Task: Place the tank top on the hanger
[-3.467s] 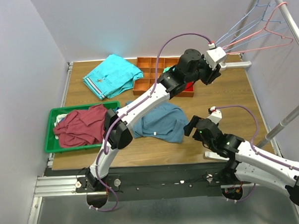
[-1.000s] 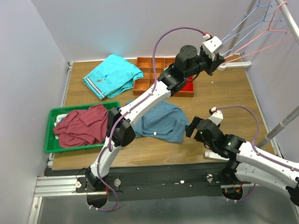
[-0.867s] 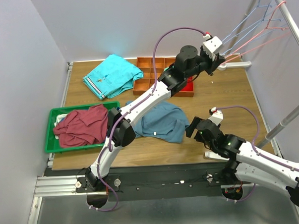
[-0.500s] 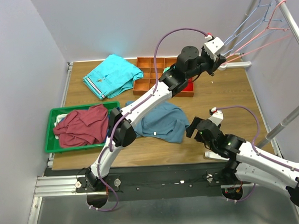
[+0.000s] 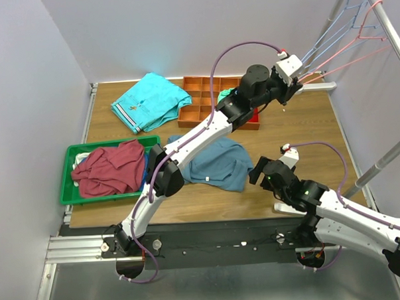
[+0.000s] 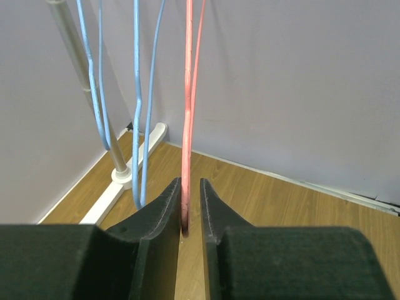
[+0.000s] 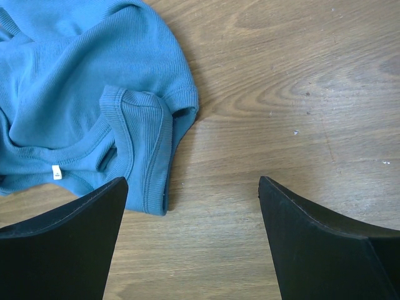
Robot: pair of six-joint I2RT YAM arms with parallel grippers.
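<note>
The steel-blue tank top (image 5: pixel 214 164) lies crumpled on the wooden table, and its armhole and hem show in the right wrist view (image 7: pixel 75 106). The pink hanger (image 5: pixel 345 50) hangs from the slanted rail at the upper right. My left gripper (image 5: pixel 296 76) is raised at the far right and shut on the hanger's lower corner. The pink wire (image 6: pixel 185 125) runs up from between the narrow jaws of the left gripper (image 6: pixel 189 206). My right gripper (image 5: pixel 257 171) is open and empty, low over bare wood just right of the tank top's edge, as the right wrist view (image 7: pixel 194 200) shows.
Light blue wire hangers (image 5: pixel 327 31) hang next to the pink one. The rack's pole (image 5: pixel 386 162) and white foot (image 5: pixel 320 87) stand at the right. An orange divided tray (image 5: pixel 198 97), a turquoise shirt (image 5: pixel 151 101) and a green bin (image 5: pixel 67 176) with a maroon shirt (image 5: pixel 108 168) are also on the table.
My left gripper has risen and shifted slightly right, and the pink hanger's corner has swung toward it. The right arm and the tank top have not moved.
</note>
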